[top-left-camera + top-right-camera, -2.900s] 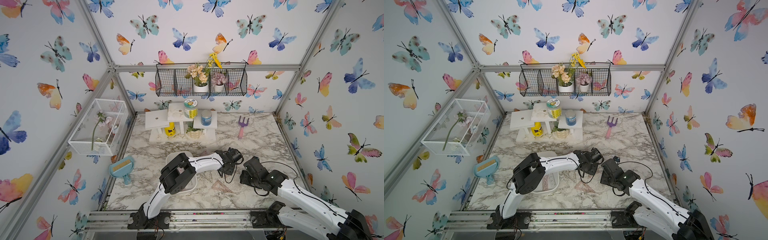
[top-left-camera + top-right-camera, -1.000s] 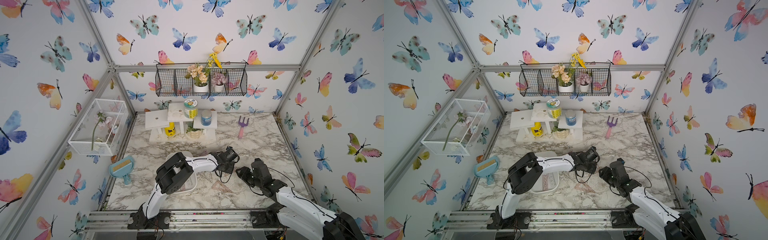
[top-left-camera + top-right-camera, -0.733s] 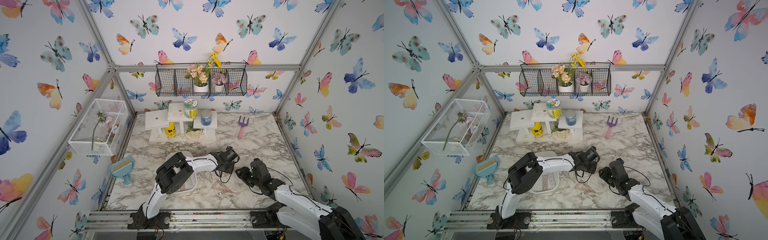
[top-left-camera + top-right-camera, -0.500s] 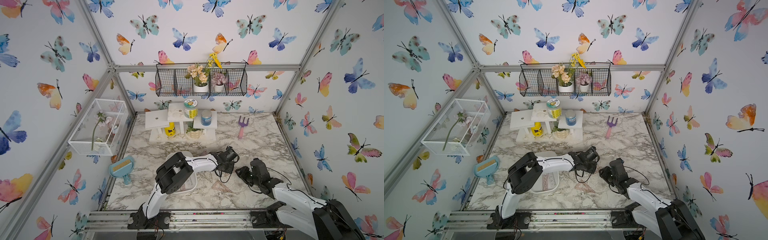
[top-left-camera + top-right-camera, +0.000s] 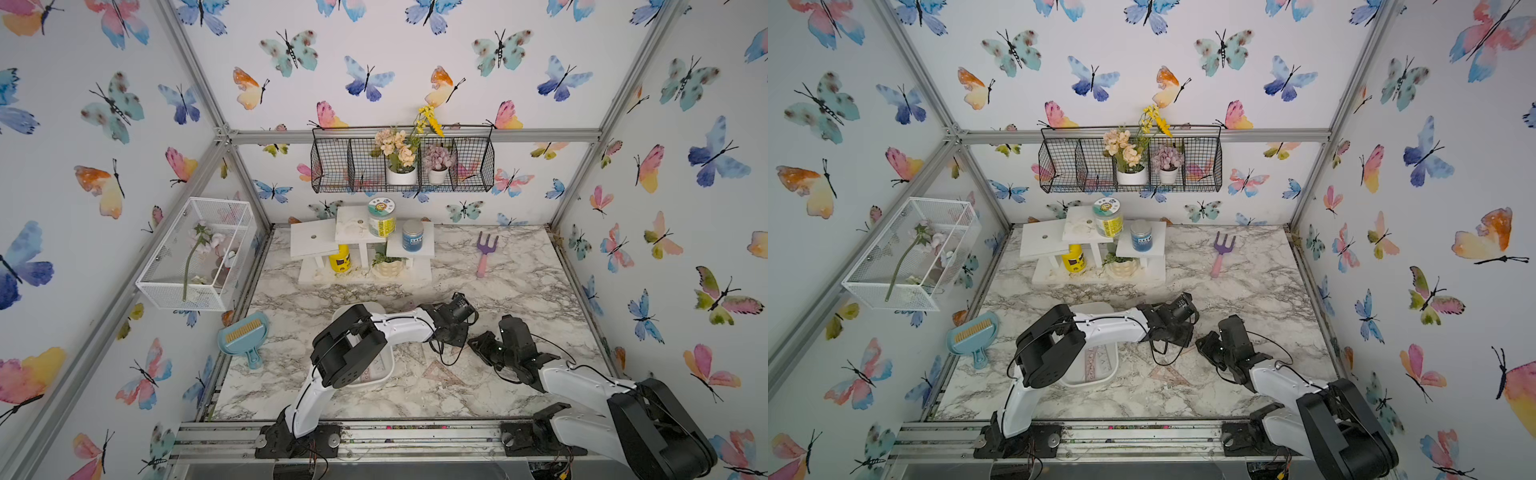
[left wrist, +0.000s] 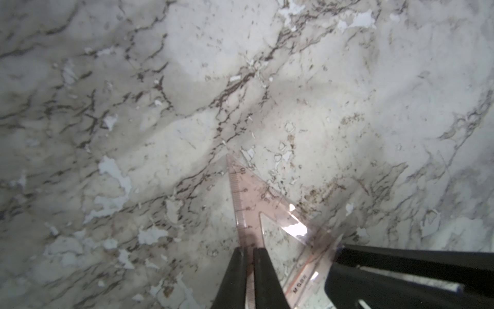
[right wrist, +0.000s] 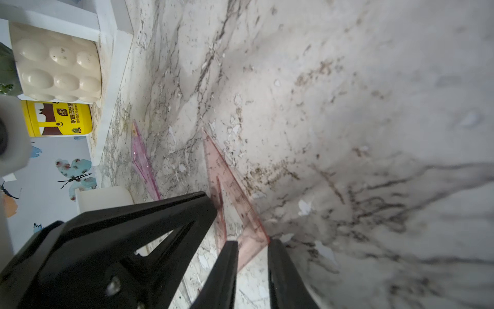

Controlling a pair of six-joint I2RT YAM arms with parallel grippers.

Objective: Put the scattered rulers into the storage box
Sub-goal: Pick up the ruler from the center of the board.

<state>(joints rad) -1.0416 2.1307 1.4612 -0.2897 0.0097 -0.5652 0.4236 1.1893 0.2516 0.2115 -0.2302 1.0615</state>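
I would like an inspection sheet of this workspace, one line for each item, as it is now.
Surface: marble-pattern tabletop, chipped and stained.
Job's things: pink transparent plastic set square, gripped; a second one flat on the tabletop; rulers inside the shallow white plastic tray.
Clutter: purple-and-pink garden fork, blue dustpan with brush.
Grippers: left gripper shut on the set square; right gripper open astride its corner.
Cables: black cables hang at both wrists.
Surroundings: butterfly wallpaper, black wire basket, white mesh cage.

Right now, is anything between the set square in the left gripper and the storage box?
Only a second pink ruler, lying flat on the marble between the set square pinched by the left gripper and the storage box. The right gripper straddles that square's corner, and the left arm overhangs the box.
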